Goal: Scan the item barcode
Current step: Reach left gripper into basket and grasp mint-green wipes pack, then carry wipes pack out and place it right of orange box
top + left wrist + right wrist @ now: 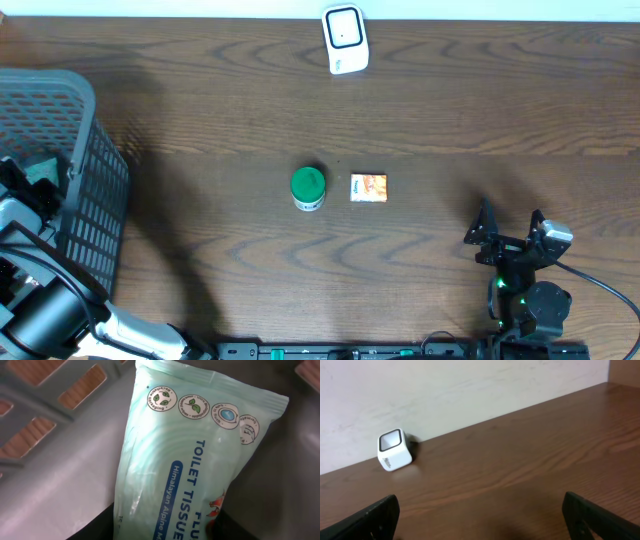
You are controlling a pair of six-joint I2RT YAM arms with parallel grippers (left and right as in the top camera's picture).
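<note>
Slivers of the left claw [20,188] show dark at the wrist view's bottom edge, seemingly flanking the toilet tissue pack [200,455]; clamped or not, I cannot tell. The pack lies inside the basket [95,200], its print cut off. The right claw [480,517] stands wide apart above the desk [520,460], facing the scanner [395,450].

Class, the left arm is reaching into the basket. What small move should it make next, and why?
Probably close the left gripper firmly on the tissue pack. The pack lies between its jaws inside the basket, but a firm grip is not evident. The scanner stands at the far edge of the table, so the pack must be gripped before lifting out.
</note>
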